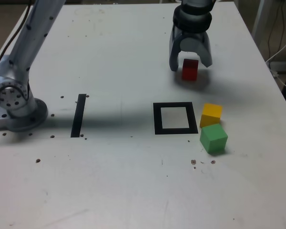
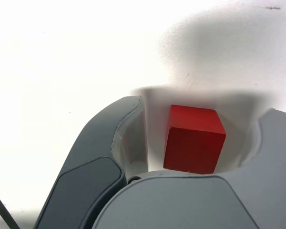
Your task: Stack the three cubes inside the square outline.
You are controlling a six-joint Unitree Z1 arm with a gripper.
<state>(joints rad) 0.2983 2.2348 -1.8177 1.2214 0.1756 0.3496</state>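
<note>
The gripper [image 1: 190, 62] stands wide apart around the red cube [image 1: 190, 69] near the worktop's [image 1: 133, 191] far edge. Yellow cube [image 1: 211, 114] and green cube [image 1: 213, 138] sit just beside the square outline [image 1: 175, 118].

White table [image 1: 124, 191], speckled with small dark marks. Straight black tape strip [image 1: 78, 115] laid flat toward exterior view's left. Cables [image 1: 281, 45] beyond far right edge.
</note>
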